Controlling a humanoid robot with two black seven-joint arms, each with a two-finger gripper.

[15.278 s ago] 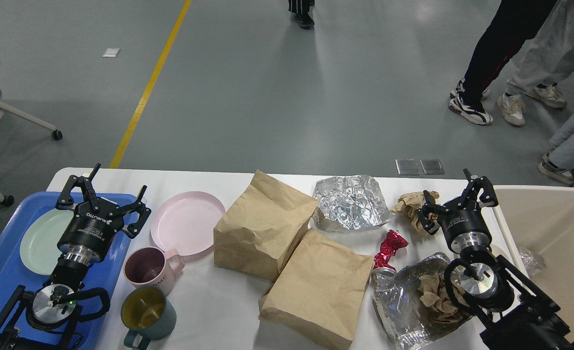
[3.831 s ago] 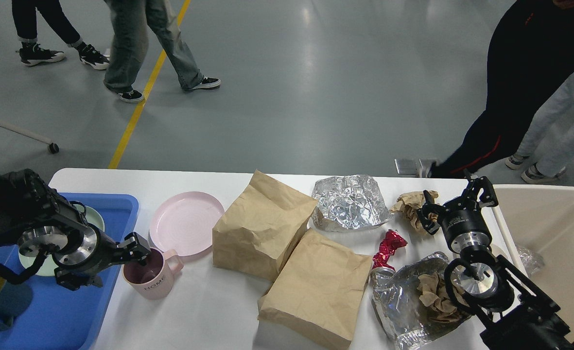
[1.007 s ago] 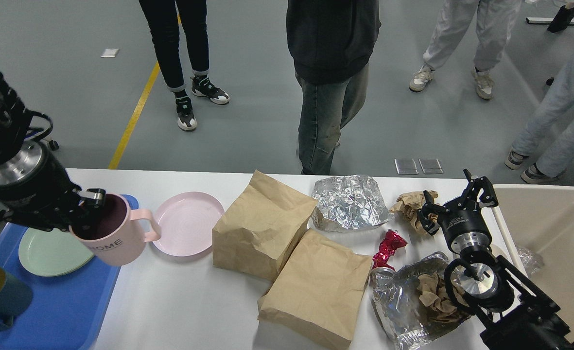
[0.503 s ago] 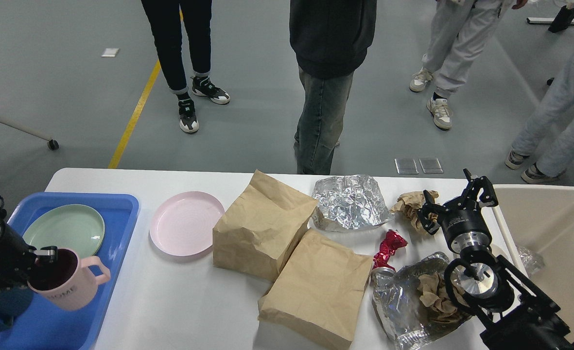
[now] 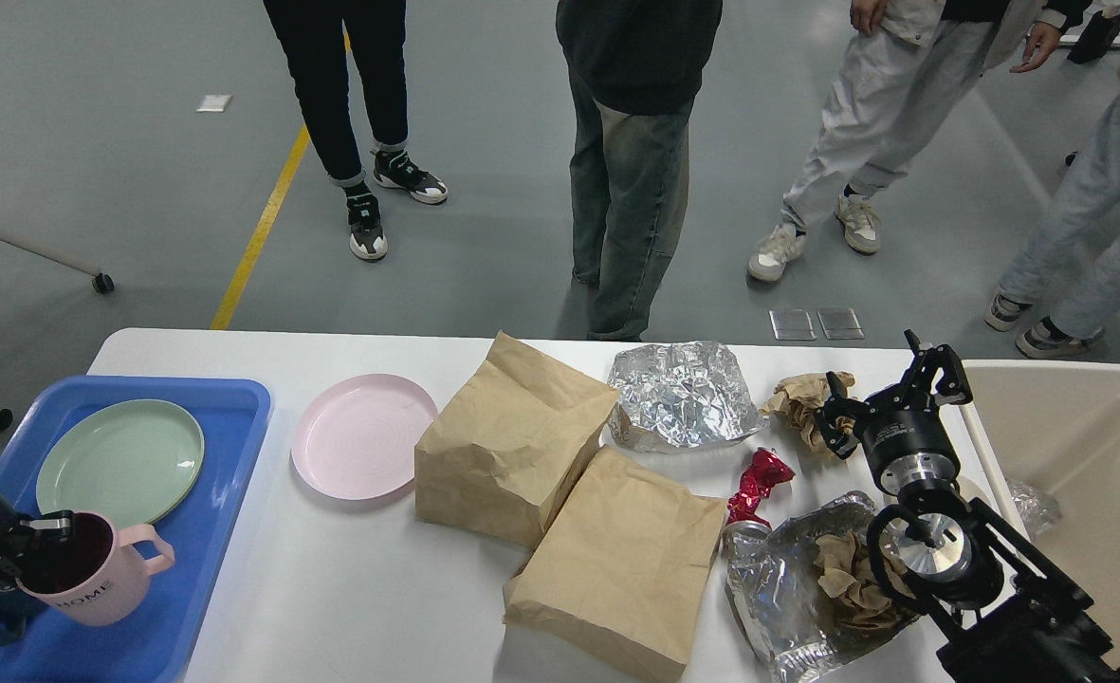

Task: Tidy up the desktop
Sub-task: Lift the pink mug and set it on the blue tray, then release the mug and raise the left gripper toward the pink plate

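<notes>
**Pink mug over the blue tray**

My left pincer (image 5: pixel 38 545) pinches the rim of the pink mug (image 5: pixel 95 581), held tilted over the blue tray (image 5: pixel 209 493) beside the green plate (image 5: pixel 119 460). My right pincer (image 5: pixel 887 389) hangs spread above the crumpled brown paper (image 5: pixel 801 396). The white worktop (image 5: pixel 351 588) stretches before me, carrying a pink plate (image 5: pixel 362 434), two paper bags (image 5: pixel 512 441) and crumpled foil (image 5: pixel 678 394); the beige bin (image 5: pixel 1081 446) sits at its right end.

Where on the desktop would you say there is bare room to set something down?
The desktop is bare between the blue tray and the paper bags, below the pink plate. Foil and wrappers crowd the right side.
</notes>
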